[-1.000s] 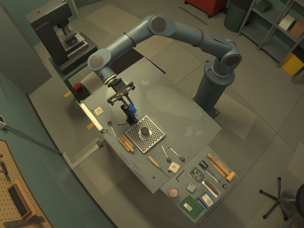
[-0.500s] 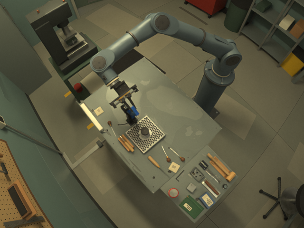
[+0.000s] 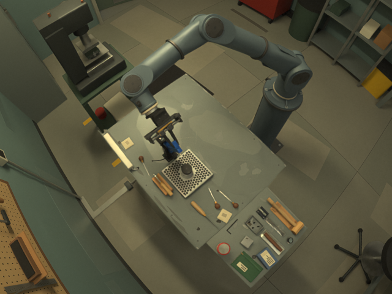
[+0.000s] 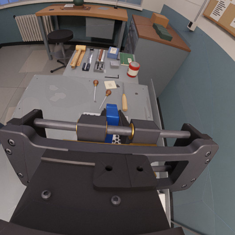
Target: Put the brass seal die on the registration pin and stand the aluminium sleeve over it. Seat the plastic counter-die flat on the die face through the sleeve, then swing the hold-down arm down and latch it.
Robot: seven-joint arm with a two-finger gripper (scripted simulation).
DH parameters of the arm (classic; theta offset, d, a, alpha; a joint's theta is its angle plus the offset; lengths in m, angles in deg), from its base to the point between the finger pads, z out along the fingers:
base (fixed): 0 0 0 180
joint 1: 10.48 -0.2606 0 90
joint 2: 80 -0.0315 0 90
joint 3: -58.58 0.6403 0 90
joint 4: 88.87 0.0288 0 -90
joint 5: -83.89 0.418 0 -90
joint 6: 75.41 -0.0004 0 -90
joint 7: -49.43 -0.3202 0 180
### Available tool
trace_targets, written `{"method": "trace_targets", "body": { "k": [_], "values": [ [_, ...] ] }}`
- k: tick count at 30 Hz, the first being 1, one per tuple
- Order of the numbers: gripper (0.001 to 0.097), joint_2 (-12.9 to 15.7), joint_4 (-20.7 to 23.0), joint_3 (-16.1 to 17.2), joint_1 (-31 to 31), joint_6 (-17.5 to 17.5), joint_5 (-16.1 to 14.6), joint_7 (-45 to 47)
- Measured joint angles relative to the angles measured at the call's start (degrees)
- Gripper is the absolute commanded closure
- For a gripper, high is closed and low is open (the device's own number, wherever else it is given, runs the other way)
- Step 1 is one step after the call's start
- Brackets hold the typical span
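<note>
My gripper (image 3: 171, 146) is at the back edge of the perforated fixture plate (image 3: 187, 172). The blue handle of the hold-down arm (image 4: 112, 117) sits clamped between its closed fingers, raised above the plate. The aluminium sleeve (image 3: 186, 171) stands upright in the middle of the plate with a dark top showing inside it. The brass die is hidden under the sleeve. In the wrist camera the gripper body covers most of the plate, and only a strip of its holes (image 4: 116, 140) shows.
The table's left edge, with a pale bar (image 3: 117, 151) along it, lies close to the gripper. Wooden-handled tools (image 3: 162, 184) lie beside the plate, and more tools (image 3: 221, 199) lie toward the tray (image 3: 256, 235) of small items. A press (image 3: 79, 47) stands behind.
</note>
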Motion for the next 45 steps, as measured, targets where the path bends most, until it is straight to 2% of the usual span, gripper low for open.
{"method": "trace_targets", "body": {
  "k": [45],
  "values": [
    [0.0966, -6.5, -6.9, -8.0, -9.5, -9.2, -10.7, -6.0]
  ]
}}
